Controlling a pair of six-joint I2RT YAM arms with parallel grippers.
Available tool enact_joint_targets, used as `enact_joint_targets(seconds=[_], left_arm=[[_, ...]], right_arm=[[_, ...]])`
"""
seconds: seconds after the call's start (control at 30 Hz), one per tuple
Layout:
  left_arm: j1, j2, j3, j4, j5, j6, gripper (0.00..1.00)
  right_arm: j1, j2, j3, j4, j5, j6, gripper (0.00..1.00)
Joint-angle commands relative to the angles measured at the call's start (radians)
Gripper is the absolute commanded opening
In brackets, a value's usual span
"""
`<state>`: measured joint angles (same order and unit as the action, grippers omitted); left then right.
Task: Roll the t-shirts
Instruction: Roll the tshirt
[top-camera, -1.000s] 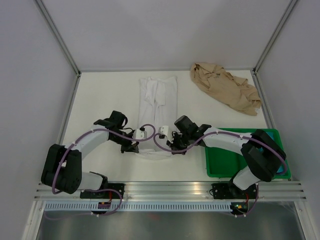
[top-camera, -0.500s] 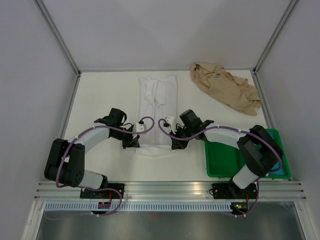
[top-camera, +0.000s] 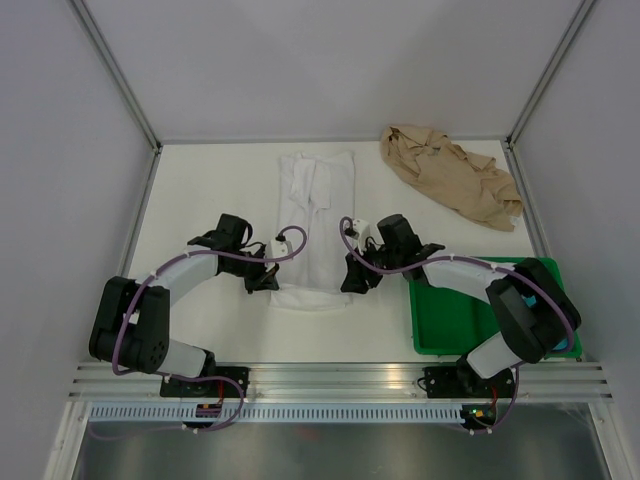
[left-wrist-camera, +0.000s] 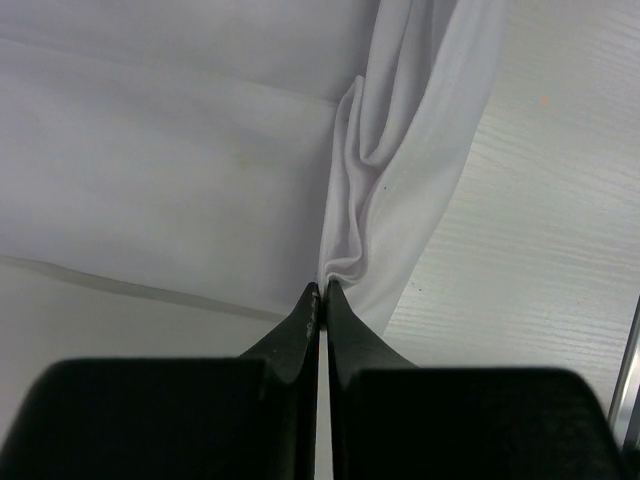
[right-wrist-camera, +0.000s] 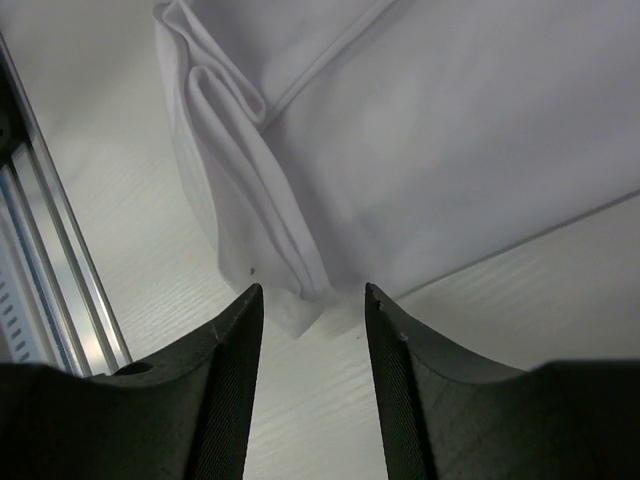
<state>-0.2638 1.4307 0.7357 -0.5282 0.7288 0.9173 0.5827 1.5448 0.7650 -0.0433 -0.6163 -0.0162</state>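
The white t-shirt (top-camera: 318, 200) lies folded into a long strip down the middle of the table, its near end doubled over. My left gripper (top-camera: 268, 283) is at that end's left corner, shut on a pinch of white cloth (left-wrist-camera: 345, 230) at its tips (left-wrist-camera: 323, 288). My right gripper (top-camera: 352, 282) is at the right corner, open. The white t-shirt's layered corner (right-wrist-camera: 300, 300) lies on the table between the right gripper's fingertips (right-wrist-camera: 313, 295), touched by neither. The tan t-shirt (top-camera: 450, 178) lies crumpled at the back right.
A green tray (top-camera: 440, 320) sits at the near right beside the right arm. Aluminium rails (top-camera: 340, 378) run along the near edge, one also showing in the right wrist view (right-wrist-camera: 40, 230). Grey walls enclose the white table (top-camera: 210, 190).
My right gripper has opened and let go of the shirt's right corner. Both grippers have shifted slightly away from the near edge and their wrists have turned. The left stays shut on the cloth.
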Motion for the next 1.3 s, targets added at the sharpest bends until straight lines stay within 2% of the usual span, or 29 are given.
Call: enact_joint_targets(seconds=[0.0, 0.13, 0.4, 0.5, 0.53, 0.63, 0.83, 0.97, 1.07, 1.27], left_arm=[[0.006, -0.009, 0.016, 0.031, -0.006, -0.047, 0.02], [0.005, -0.007, 0.016, 0.034, -0.011, -0.052, 0.02], [0.005, -0.016, 0.01, 0.037, -0.009, -0.052, 0.02], [0.005, -0.018, 0.008, 0.04, -0.011, -0.054, 0.02], [0.005, -0.019, 0.007, 0.046, -0.014, -0.058, 0.02], [0.008, -0.021, 0.004, 0.074, -0.042, -0.089, 0.02], [0.011, -0.019, 0.002, 0.092, -0.049, -0.104, 0.02], [0.011, -0.023, 0.001, 0.093, -0.06, -0.107, 0.02], [0.011, -0.026, -0.002, 0.093, -0.06, -0.107, 0.03], [0.011, -0.03, -0.007, 0.091, -0.066, -0.11, 0.1]], right_arm=[[0.003, -0.046, -0.064, 0.127, -0.068, 0.088, 0.52], [0.005, -0.049, -0.118, 0.224, -0.091, 0.154, 0.62], [0.042, 0.0, -0.147, 0.327, -0.048, 0.22, 0.6], [0.048, 0.026, -0.141, 0.373, -0.052, 0.251, 0.5], [0.049, 0.043, -0.135, 0.378, -0.053, 0.255, 0.37], [0.051, 0.055, -0.121, 0.373, -0.028, 0.263, 0.12], [0.048, 0.058, -0.101, 0.374, 0.022, 0.285, 0.01], [0.048, 0.086, -0.079, 0.434, 0.017, 0.344, 0.02], [0.049, 0.129, -0.058, 0.45, 0.012, 0.372, 0.07], [0.048, 0.186, -0.03, 0.431, 0.07, 0.426, 0.32]])
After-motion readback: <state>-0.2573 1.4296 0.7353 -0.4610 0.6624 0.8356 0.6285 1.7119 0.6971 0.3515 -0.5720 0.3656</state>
